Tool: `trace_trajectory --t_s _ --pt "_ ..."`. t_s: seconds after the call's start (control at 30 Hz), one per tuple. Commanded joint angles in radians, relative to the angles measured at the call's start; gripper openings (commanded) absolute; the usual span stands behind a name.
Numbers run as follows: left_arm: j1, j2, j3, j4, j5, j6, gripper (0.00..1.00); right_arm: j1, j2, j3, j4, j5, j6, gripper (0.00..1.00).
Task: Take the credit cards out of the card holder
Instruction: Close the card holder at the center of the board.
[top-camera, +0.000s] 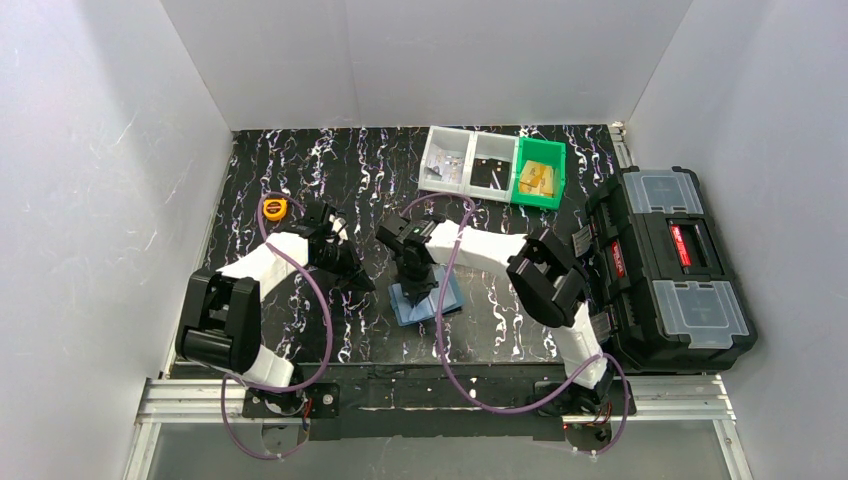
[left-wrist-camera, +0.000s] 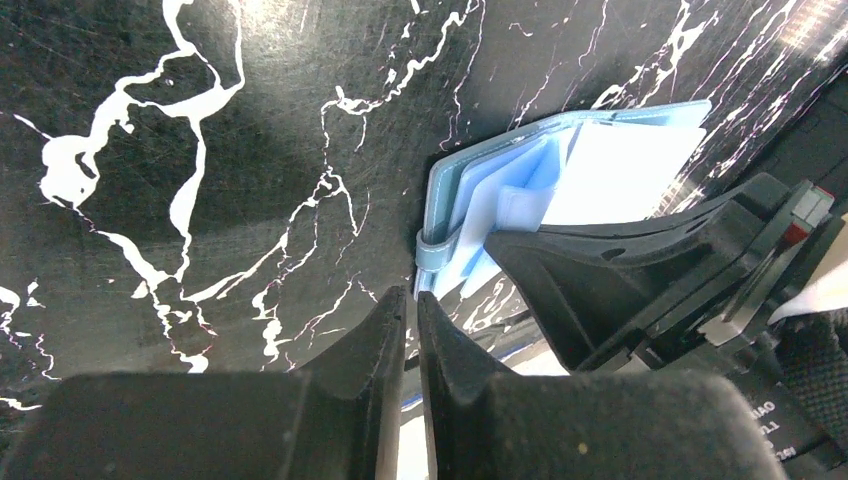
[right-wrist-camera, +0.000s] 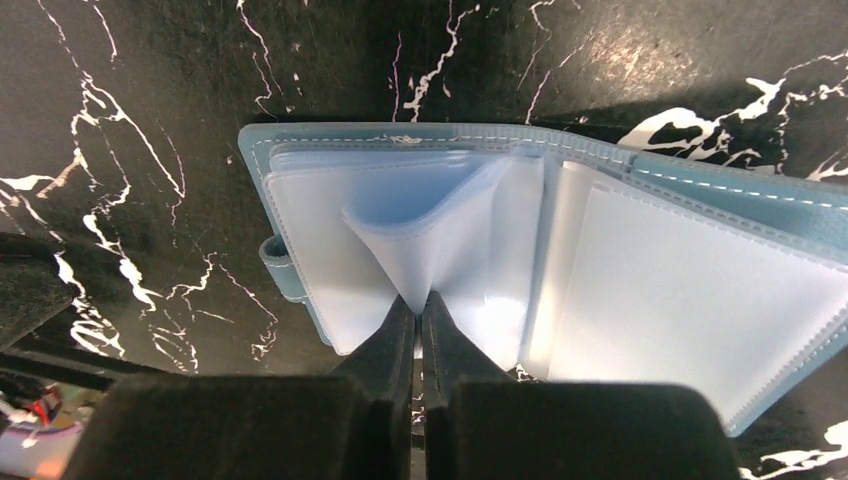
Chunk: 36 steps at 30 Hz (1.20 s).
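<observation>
**Card holder open on the desk, one sleeve pinched by the right gripper**

The card holder (right-wrist-camera: 650, 260), a dusty-blue folding wallet, lies spread open on the black, white-veined desk (top-camera: 280, 160). It sits near the middle of the desk's near half, between the two arms and directly under the right arm's wrist. Its pale, shiny plastic sleeves face upward.

The right gripper (right-wrist-camera: 420, 305) is clenched. Its jaws are pressed together, and the lower edge of one curled clear sleeve (right-wrist-camera: 430, 220) runs in between their tips. That sleeve is drawn up and away from the flat pages on either side. Whether any sleeve carries a card cannot be told from these views.

The left gripper (left-wrist-camera: 412, 305) is also clenched, and nothing is visible between its jaws. Its tips are raised above the desk just beside the holder's left edge, close to the small strap tab (right-wrist-camera: 285, 270). They do not touch the tab.

Along the far edge of the desk stand two clear bins (top-camera: 474, 160) and, touching them on the right, a green bin (top-camera: 538, 201). A black toolbox (top-camera: 670, 265) sits at the right side. A small yellow tape measure (top-camera: 273, 208) lies near the left arm, well apart from the holder.
</observation>
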Motion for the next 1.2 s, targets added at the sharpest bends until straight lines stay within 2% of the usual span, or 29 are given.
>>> trace_trajectory --t_s 0.0,0.27,0.47,0.63,1.0,1.17 --pt "0.005 0.002 -0.009 -0.003 0.04 0.01 0.09 -0.025 -0.019 -0.106 0.104 -0.107 -0.01 0.01" --pt "-0.005 0.024 -0.01 -0.003 0.086 0.033 0.11 -0.153 -0.224 -0.29 0.385 -0.444 0.072 0.01" --pt "-0.035 0.051 -0.011 0.004 0.08 0.032 0.19 -0.208 -0.304 -0.411 0.543 -0.547 0.154 0.01" --pt "-0.072 0.078 -0.011 0.016 0.061 0.023 0.25 -0.224 -0.319 -0.46 0.579 -0.56 0.179 0.01" --pt "-0.094 0.128 -0.019 0.052 0.006 -0.006 0.23 -0.223 -0.29 -0.441 0.547 -0.54 0.155 0.01" --pt "-0.105 0.14 -0.008 0.069 0.029 -0.011 0.24 -0.225 -0.289 -0.454 0.516 -0.508 0.142 0.01"
